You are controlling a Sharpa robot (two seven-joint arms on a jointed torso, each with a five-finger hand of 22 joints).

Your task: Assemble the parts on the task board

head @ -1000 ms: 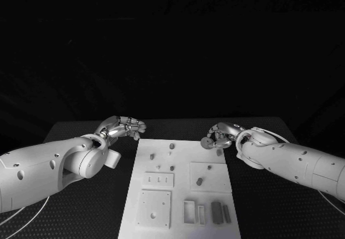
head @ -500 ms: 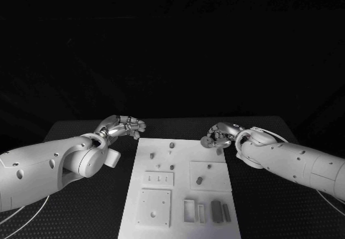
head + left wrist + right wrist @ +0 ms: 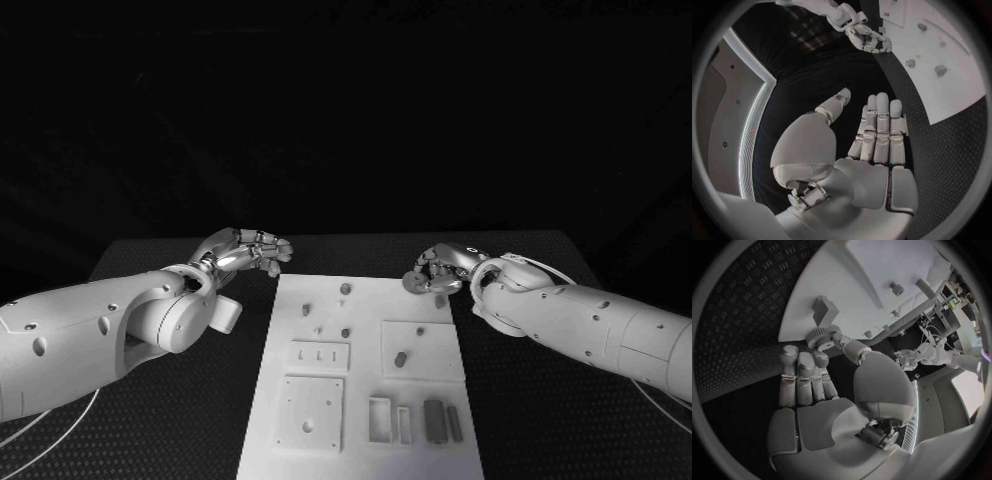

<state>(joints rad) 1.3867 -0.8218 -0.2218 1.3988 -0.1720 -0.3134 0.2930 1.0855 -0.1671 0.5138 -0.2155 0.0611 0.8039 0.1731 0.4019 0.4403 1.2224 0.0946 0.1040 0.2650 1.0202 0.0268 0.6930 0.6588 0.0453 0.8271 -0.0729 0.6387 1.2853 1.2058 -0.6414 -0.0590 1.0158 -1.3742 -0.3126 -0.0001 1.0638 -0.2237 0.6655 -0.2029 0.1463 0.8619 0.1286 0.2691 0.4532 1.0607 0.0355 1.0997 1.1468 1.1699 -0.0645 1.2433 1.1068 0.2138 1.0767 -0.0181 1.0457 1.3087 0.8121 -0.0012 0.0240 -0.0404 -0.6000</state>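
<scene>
The white task board (image 3: pixel 325 300) lies lengthwise in the middle of the black table. My right hand (image 3: pixel 441 268) hovers at the board's far right corner and pinches a small toothed gear (image 3: pixel 820 337) between thumb and fingertips; the gear (image 3: pixel 415 284) hangs just above the board's edge. A small block part (image 3: pixel 824 310) stands on the board close by it. Several small pegs stand on the far half, among them one (image 3: pixel 345 290) and another (image 3: pixel 401 358). My left hand (image 3: pixel 248 252) is off the board's far left corner and holds nothing, its fingers (image 3: pixel 878 130) straight and the thumb apart.
The near end of the board carries a square plate (image 3: pixel 310 410), a recessed slot (image 3: pixel 381 420) and dark bars (image 3: pixel 434 420). A small plate with three slots (image 3: pixel 319 356) sits mid-board. Black table surface runs along both sides of the board.
Almost nothing differs. My right hand with the gear has edged slightly toward the far side; the left hand stays where it was.
</scene>
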